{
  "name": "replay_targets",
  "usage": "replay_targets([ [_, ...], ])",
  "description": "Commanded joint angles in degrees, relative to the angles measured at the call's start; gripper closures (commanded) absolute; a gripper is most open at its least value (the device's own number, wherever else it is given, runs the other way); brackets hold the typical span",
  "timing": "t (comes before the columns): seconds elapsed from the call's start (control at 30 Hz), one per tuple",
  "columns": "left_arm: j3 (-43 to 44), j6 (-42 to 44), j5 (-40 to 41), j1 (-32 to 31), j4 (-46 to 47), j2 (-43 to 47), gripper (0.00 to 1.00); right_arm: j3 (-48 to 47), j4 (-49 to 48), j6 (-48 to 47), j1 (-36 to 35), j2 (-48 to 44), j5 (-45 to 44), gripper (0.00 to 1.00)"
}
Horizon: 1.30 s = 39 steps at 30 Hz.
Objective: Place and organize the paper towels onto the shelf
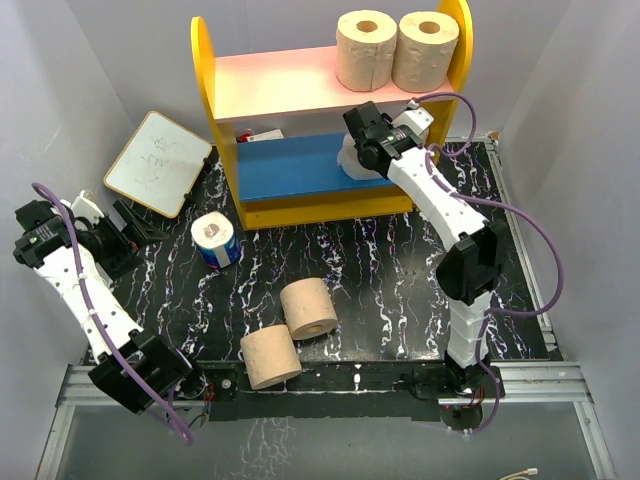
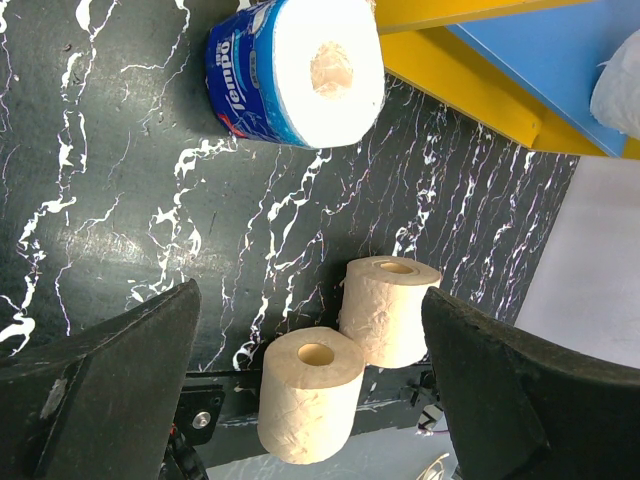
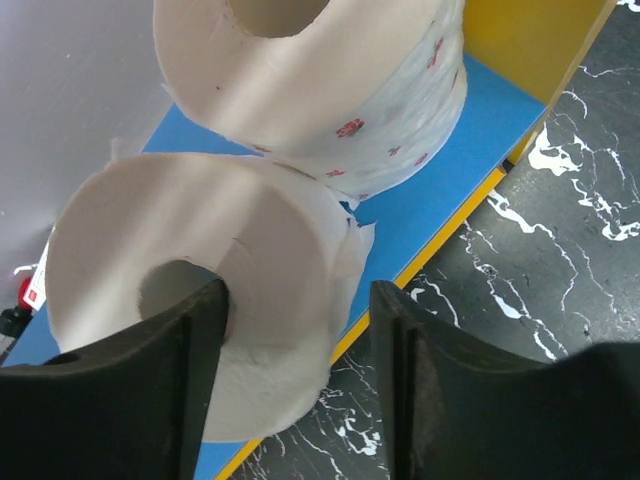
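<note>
The left gripper point(image 2: 310, 300) hangs at the far-left edge of the surface point(image 1: 400, 280), its fingers spread wide with nothing between them. Just beyond it, the whiteboard point(image 1: 158, 162) lies by the left wall. To the right, the blue-wrapped roll point(image 1: 216, 240) sits near the near-left corner of the shelf point(image 1: 205, 70), with open black surface all around it. Nearer the arms are two tan rolls close together. One tan roll point(image 1: 270, 357) is right at the near edge of the surface, and the other tan roll point(image 1: 309, 307) is just beyond it to the right.

The left stretch of the shelf's pink board point(image 1: 280, 85) is bare. Two more tan rolls point(image 1: 366, 48) point(image 1: 425, 50) stand side by side at its right end, against the yellow panel. The blue board point(image 1: 285, 165) below is likewise bare through its middle.

At the right end of the blue board, the right gripper point(image 3: 300, 290) reaches in. It straddles the wall of a white roll point(image 3: 270, 240), one finger at the hollow core and the other outside. It is opening, not squeezing the roll. That roll rests at the board's front yellow edge, touching a printed white roll point(image 3: 330, 90) to its right.
</note>
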State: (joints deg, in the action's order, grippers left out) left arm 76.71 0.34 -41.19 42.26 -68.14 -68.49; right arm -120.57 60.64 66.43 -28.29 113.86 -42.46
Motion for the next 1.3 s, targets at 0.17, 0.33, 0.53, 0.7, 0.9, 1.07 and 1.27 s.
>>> replay_targets([
  [0.17,-0.60,0.10,-1.51,0.34,-0.59,0.81,0.09,24.53,-27.21,-12.83,0.29,-25.19,6.97,0.29],
  [0.33,-0.51,0.19,-1.75,0.34,-0.68,0.51,0.09,23.43,-26.29,-19.80,0.30,-26.78,7.03,0.23],
  [0.53,-0.31,0.20,-1.86,0.33,-0.94,1.14,0.09,27.35,-31.54,-40.93,0.26,-30.04,24.90,0.28],
  [0.7,-1.75,-0.13,-1.57,0.34,-0.39,3.51,0.09,39.33,-26.93,-74.98,0.26,-37.53,56.85,0.01],
  [0.9,-2.52,0.03,-2.01,0.36,-0.23,4.02,0.09,51.94,-18.06,-96.04,1.75,-46.25,57.21,0.02],
  [1.07,-3.53,0.01,-2.20,0.36,0.23,4.52,0.09,52.57,-2.60,-103.91,-0.19,-46.37,80.22,0.02],
  [1.27,-3.58,-0.52,-0.64,0.35,0.53,5.30,0.09,52.12,-6.07,-100.86,-14.10,-41.05,72.90,0.02],
])
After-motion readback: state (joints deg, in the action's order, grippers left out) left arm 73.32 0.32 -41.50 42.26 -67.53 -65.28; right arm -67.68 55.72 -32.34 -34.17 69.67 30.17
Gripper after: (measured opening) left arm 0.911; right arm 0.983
